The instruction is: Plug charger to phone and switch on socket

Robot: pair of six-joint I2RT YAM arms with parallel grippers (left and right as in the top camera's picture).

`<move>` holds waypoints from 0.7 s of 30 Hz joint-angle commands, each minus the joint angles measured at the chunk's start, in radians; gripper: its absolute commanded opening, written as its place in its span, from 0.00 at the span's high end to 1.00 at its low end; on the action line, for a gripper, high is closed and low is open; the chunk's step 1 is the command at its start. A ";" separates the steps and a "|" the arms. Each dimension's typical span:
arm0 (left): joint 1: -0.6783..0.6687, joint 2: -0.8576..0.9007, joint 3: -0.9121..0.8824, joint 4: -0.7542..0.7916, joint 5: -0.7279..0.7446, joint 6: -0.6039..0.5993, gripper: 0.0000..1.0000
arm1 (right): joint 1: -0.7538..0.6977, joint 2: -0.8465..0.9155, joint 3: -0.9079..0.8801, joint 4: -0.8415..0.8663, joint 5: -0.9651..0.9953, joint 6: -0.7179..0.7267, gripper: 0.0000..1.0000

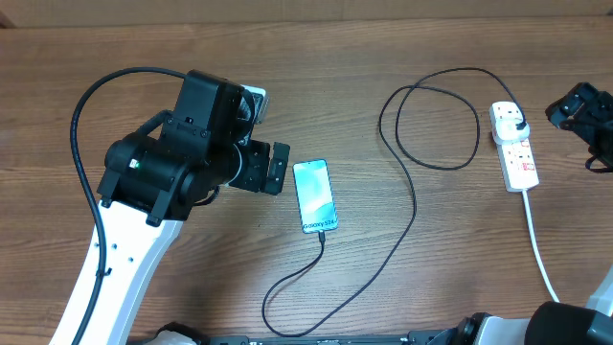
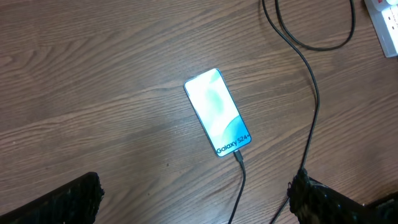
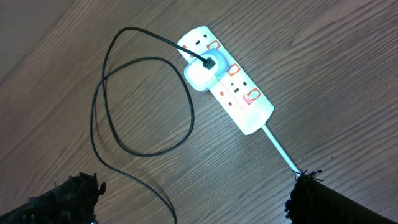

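Charger (image 1: 414,206) sits in phone (image 1: 314,195), so left gripper (image 1: 283,169) gapes empty at nine o'clock; right gripper (image 3: 196,202), released, hangs by socket (image 1: 514,147) switches.

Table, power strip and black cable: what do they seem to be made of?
Table: brown wood grain with a matte finish. It could be real wood or a printed laminate; the pictures leave that open. Power strip: white moulded plastic, smooth with a slight sheen, with small red switches. Cable: thin black flexible jacket, likely rubber or soft plastic, since it lies in loose loops.
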State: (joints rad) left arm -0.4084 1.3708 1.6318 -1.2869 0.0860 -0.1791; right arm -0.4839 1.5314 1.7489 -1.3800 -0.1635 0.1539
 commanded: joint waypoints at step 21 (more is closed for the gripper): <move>0.057 -0.412 -0.471 0.472 -0.094 0.023 0.01 | 0.000 -0.009 0.019 0.005 0.013 0.003 0.00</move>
State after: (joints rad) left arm -0.3748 1.0351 1.2617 -0.8642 0.0101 -0.1753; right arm -0.4839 1.5314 1.7489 -1.3796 -0.1562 0.1562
